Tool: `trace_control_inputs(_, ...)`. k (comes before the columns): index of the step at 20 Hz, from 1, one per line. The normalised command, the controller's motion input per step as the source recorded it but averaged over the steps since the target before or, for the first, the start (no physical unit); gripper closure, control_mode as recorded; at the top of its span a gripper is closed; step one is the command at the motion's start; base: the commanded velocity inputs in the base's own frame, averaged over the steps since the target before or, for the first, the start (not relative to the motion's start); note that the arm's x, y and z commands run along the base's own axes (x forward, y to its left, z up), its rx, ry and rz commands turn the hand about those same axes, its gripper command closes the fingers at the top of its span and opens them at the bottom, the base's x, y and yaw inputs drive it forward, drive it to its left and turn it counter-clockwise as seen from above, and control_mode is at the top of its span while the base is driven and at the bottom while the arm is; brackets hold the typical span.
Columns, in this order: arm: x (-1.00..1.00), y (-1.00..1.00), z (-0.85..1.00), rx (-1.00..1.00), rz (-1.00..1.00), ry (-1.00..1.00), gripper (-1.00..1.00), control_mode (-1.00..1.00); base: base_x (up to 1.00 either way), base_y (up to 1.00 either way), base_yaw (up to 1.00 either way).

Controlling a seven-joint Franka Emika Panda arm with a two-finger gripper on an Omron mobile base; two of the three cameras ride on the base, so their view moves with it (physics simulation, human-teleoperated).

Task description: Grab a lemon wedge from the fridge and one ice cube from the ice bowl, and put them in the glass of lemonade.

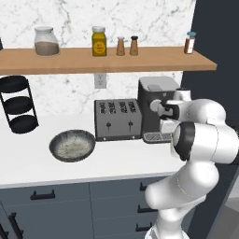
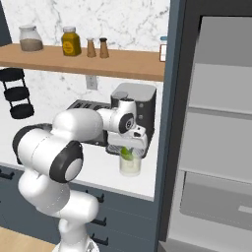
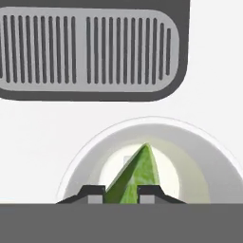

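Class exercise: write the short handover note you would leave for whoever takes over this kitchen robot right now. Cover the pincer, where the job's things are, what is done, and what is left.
Pincer: shut on the lemon wedge, held directly above the glass of lemonade.
Glass: on the white counter, in front of the coffee machine.
Ice bowl: on the counter, left of the toaster.
Fridge: door open, to the right.
Done: wedge fetched and brought over the glass.
Left: release the wedge into the glass, then take one ice cube from the bowl and drop it in.
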Motion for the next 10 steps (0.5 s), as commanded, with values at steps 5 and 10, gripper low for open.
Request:
trace_control_inputs(5,-0.03,-0.08,0.00,0.01,0.01,-0.03,1.00,-1.00,0.00,0.00,0.00)
trace_control_inputs(10,-0.09,-0.10,0.02,0.01,0.00,-0.10,1.00,-1.00,0.00,0.00,0.00)
